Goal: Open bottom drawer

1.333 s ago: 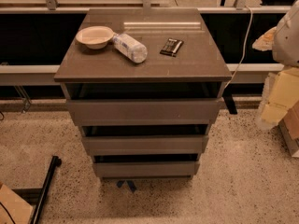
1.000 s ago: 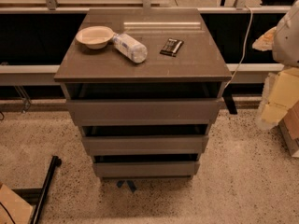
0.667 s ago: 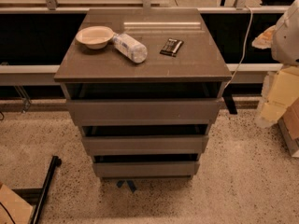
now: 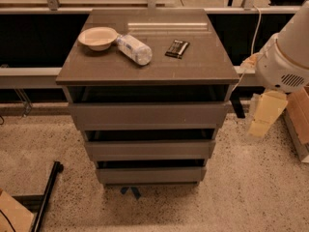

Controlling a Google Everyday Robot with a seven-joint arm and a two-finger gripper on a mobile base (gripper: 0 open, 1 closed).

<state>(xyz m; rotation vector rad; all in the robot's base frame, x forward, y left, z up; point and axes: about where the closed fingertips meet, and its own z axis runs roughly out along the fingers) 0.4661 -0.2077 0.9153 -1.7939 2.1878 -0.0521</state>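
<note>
Bottom drawer (image 4: 150, 174), flat handleless grey-brown front: rigid, likely light. Hook behind its top edge. Cream tool (image 4: 263, 114) hangs right of the grey-brown cabinet (image 4: 203, 64); whether it is open or closed cannot be told.

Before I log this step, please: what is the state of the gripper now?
Gripper: right of the cabinet, away from the bottom drawer; open or closed cannot be told.

The cabinet (image 4: 193, 66), its bottom drawer (image 4: 150, 174) included, looks smooth and matt with a faint sheen on top, the floor (image 4: 251, 187) rough and speckled, and the gripper (image 4: 263, 114) at the right edge pale matt plastic beneath a glossy white arm shell (image 4: 289, 47).
</note>
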